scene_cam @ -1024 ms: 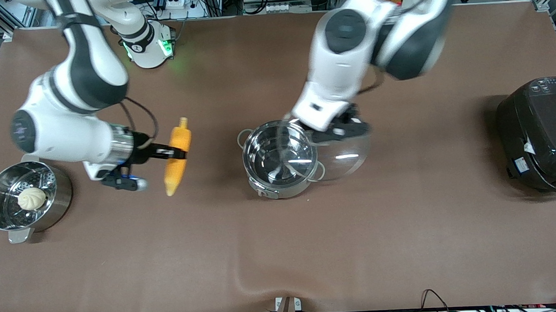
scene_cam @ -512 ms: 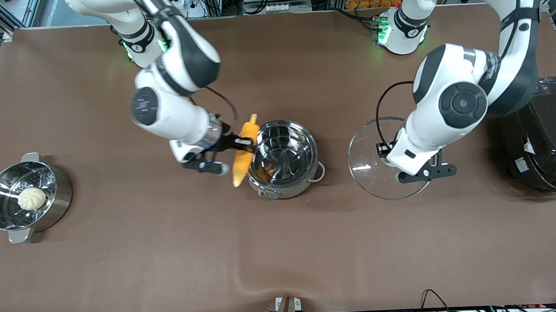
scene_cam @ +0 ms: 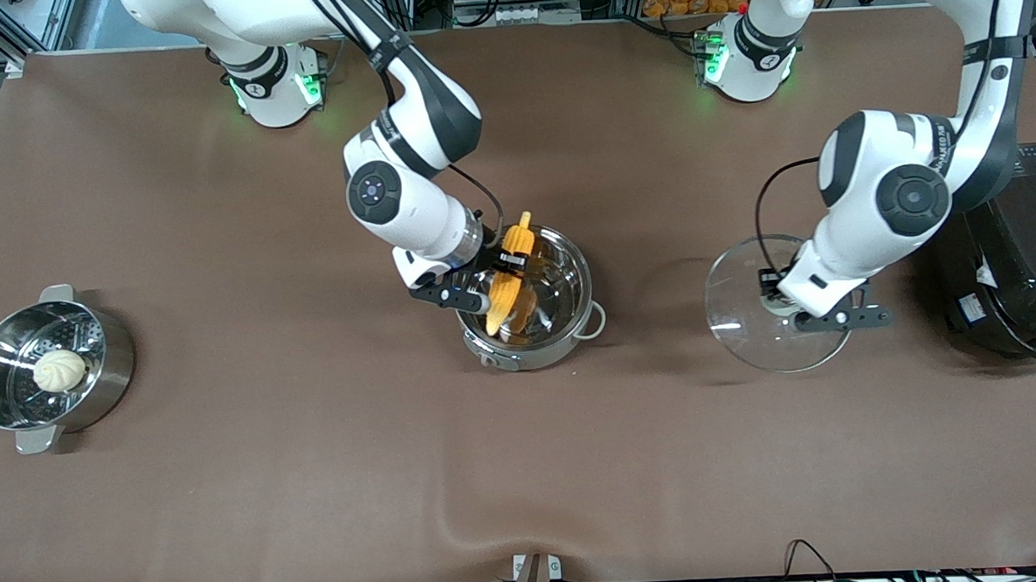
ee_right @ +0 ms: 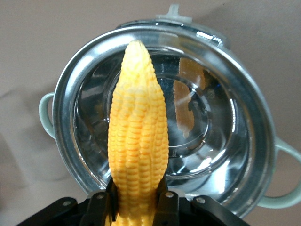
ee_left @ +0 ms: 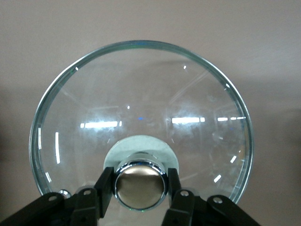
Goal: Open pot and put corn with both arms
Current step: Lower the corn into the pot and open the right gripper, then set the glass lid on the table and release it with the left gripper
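Observation:
The steel pot [scene_cam: 563, 311] stands open at the table's middle; it also shows in the right wrist view [ee_right: 225, 89]. My right gripper [scene_cam: 506, 263] is shut on the yellow corn [scene_cam: 507, 278] and holds it over the pot's rim and bowl, its narrow end toward the front camera. The right wrist view shows the corn [ee_right: 136, 141] between the fingers [ee_right: 165, 207]. My left gripper [scene_cam: 781, 301] is shut on the tan knob [ee_left: 140, 184] of the glass lid [scene_cam: 752, 333], toward the left arm's end of the table. The lid [ee_left: 141, 94] is well up over the brown table.
A steamer pot [scene_cam: 93, 379] with a white bun [scene_cam: 58, 370] sits at the right arm's end. A large black cooker [scene_cam: 1006, 256] stands at the left arm's end, close to the lid. The brown cloth [scene_cam: 526, 466] covers the table.
My right gripper has carried the corn from beside the pot to over it. My left gripper has moved the lid farther toward the black cooker.

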